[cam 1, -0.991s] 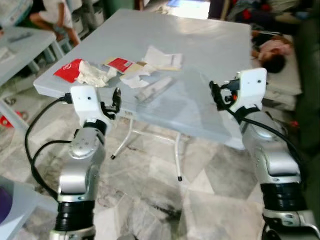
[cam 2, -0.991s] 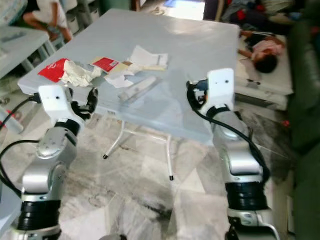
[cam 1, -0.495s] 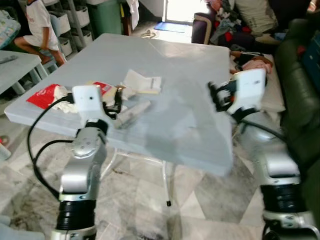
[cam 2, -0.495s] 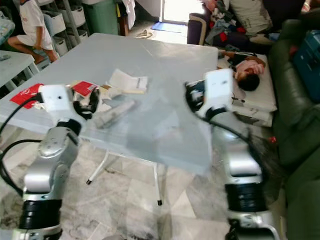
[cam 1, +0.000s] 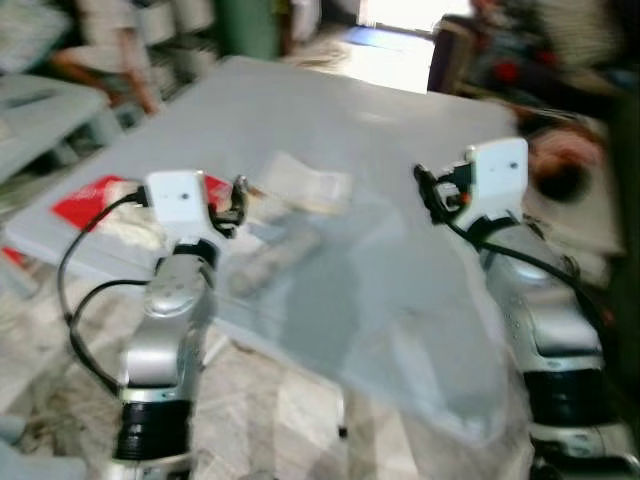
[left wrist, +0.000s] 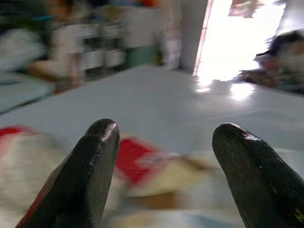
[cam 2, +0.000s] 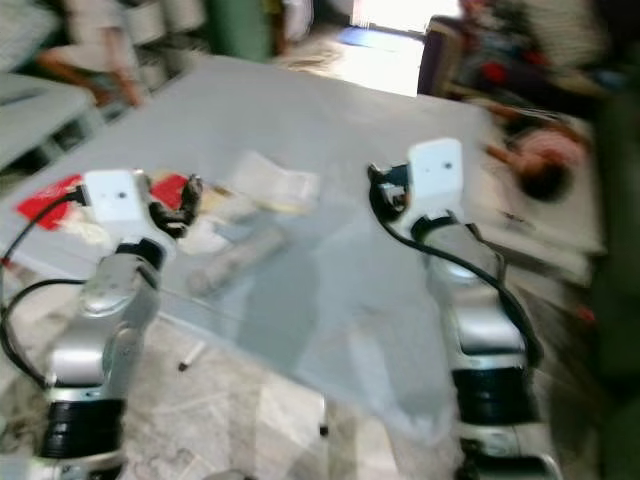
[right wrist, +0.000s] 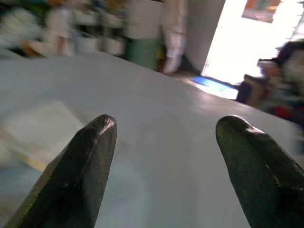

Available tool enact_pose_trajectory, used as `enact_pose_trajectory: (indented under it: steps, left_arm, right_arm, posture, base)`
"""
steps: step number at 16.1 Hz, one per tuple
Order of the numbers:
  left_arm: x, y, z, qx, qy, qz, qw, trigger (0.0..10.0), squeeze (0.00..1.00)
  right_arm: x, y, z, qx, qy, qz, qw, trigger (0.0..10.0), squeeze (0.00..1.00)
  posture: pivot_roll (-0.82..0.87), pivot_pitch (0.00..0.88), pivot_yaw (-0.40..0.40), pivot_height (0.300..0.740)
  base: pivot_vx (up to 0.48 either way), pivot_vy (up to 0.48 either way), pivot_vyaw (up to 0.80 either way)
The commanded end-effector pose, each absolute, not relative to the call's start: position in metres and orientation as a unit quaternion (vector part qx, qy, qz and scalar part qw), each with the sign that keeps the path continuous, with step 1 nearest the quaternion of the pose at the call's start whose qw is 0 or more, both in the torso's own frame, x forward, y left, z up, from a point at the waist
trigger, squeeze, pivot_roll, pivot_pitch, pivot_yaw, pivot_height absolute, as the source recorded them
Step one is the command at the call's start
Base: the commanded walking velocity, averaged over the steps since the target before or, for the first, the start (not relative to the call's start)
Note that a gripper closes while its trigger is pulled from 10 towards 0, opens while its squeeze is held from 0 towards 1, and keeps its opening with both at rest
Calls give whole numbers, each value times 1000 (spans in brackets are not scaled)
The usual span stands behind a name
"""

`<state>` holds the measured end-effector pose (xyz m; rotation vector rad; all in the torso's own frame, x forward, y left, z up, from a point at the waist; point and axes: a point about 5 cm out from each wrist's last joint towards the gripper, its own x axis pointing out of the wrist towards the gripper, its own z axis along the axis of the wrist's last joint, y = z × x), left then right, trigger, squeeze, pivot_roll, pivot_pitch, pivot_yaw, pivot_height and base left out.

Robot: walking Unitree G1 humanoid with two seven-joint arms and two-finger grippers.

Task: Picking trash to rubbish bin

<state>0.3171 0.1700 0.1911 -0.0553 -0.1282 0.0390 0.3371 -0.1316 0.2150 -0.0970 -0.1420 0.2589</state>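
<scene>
crumpled paper trash (cam 1: 300,185) — smooth grey table (cam 1: 400,150)

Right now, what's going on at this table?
The robot stands at a grey folding table with both arms raised over its near edge; the head views are blurred, so it seems to be moving. The left gripper and right gripper are both open and hold nothing. Trash lies on the table by the left arm: a red packet, crumpled paper and white papers. Nothing is picked up yet.
</scene>
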Motion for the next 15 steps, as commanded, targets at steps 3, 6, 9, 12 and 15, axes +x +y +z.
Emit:
enact_pose_trajectory:
  steps: [3, 6, 9, 12, 15]
  left_arm:
    - [314, 172, 183, -13, -55, 42, 998, 10000, 0]
    - [317, 179, 178, 1, -45, 71, 996, 10000, 0]
    - [326, 177, 176, -6, -25, 66, 998, 10000, 0]
    - [330, 153, 164, -25, 26, -11, 999, 10000, 0]
    - [327, 142, 161, -45, 29, -21, 998, 10000, 0]
  right_arm:
    - [336, -135, 212, -46, -74, 121, 989, 10000, 0]
    - [335, -126, 210, -38, -78, 138, 987, 10000, 0]
    - [336, -117, 211, -38, -84, 161, 983, 10000, 0]
    - [336, -117, 210, -42, -83, 164, 982, 10000, 0]
    - [332, -119, 206, -51, -76, 166, 982, 10000, 0]
  posture:
    - [62, 0, -20, 740]
    - [72, 0, -7, 740]
    - [74, 0, 10, 740]
    - [70, 0, 17, 740]
    - [59, 0, 19, 740]
  base:
    - [0, 0, 0]
    - [0, 0, 0]
    - [0, 0, 0]
    - [0, 0, 0]
    - [0, 0, 0]
